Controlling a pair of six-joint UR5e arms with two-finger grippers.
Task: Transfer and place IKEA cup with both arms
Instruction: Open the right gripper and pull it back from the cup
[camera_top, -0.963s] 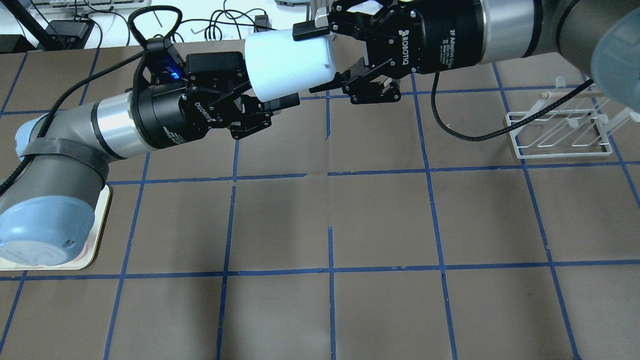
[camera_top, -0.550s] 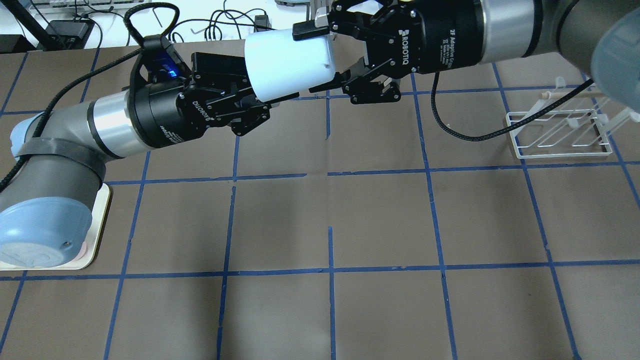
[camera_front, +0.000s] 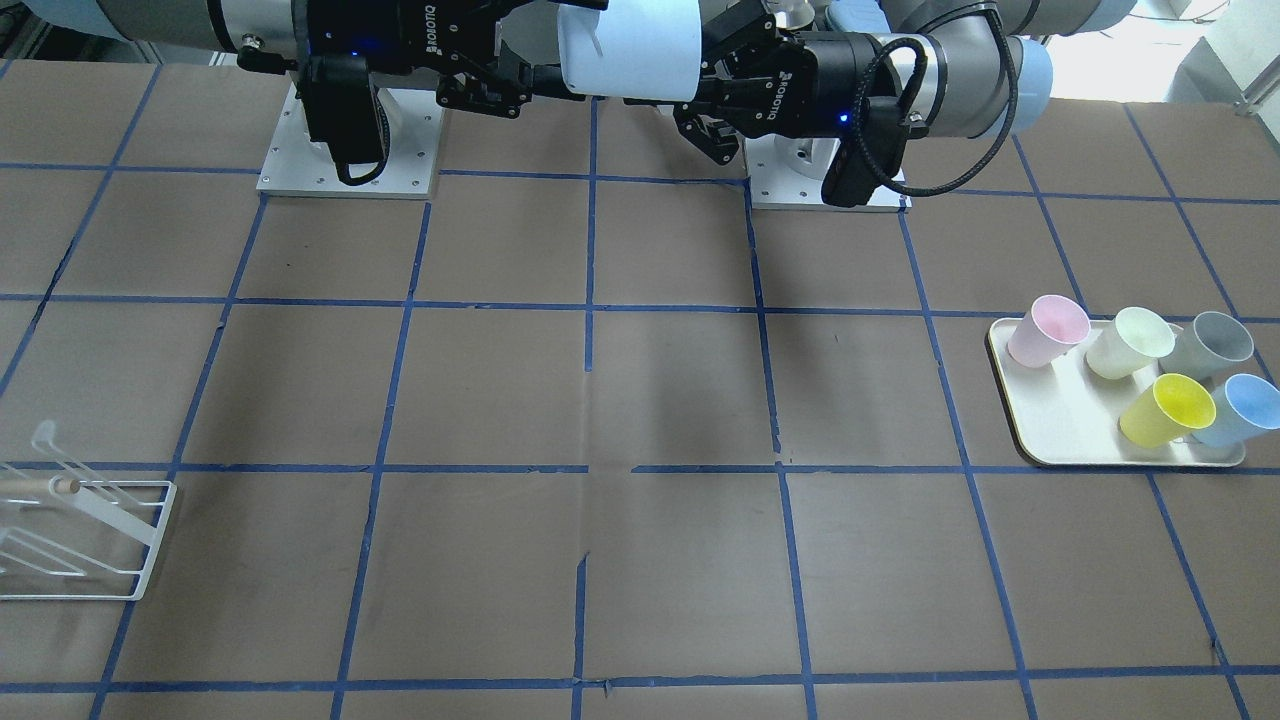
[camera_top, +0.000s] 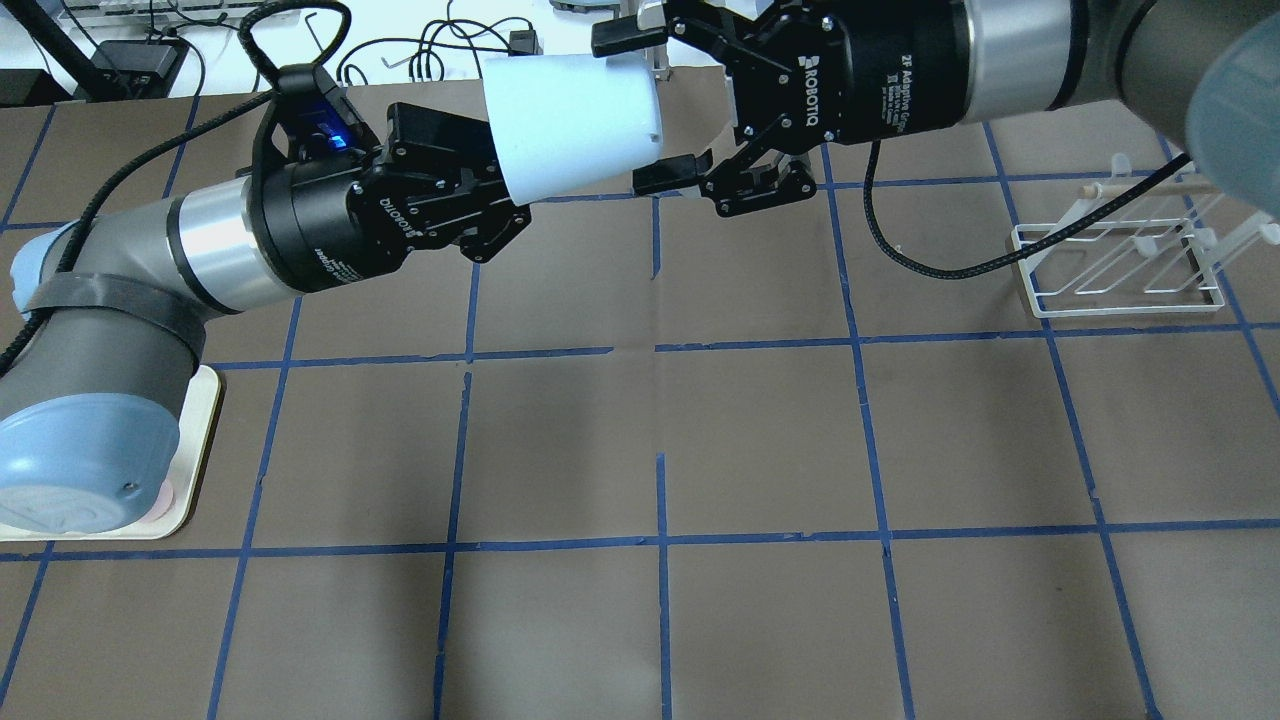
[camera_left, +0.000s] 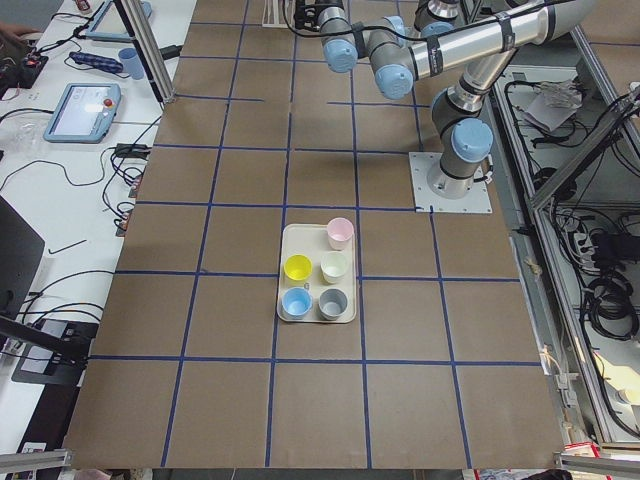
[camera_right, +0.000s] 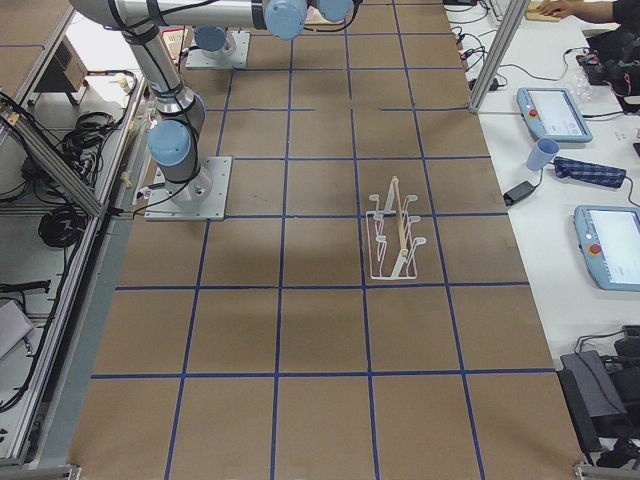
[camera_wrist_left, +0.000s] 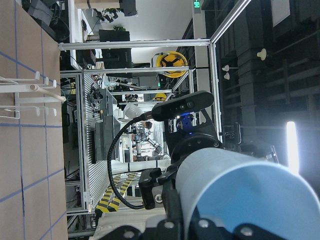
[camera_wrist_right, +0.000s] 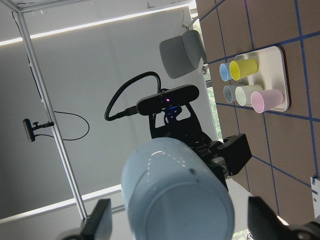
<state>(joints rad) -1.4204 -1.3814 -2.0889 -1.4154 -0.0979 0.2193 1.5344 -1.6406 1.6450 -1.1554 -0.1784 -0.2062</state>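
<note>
- Pale-blue plastic, the IKEA cup (camera_top: 570, 120) lies on its side in mid-air, well above the table (camera_top: 660, 450).
- The left gripper (camera_top: 505, 200) is clamped on its rim end, with the mouth facing that wrist.
- The right gripper (camera_top: 645, 108) has its jaws spread either side of the base — not touching it.
- Pick-up looks done; the hand-over is unfinished, I judge.
- Placing remains — probably at the wire rack (camera_top: 1120, 290), well apart on the right.
- Five other cups sit on the tray (camera_front: 1050, 450).

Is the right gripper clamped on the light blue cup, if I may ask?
No, the right gripper is open, with gaps either side of the IKEA cup.
</note>
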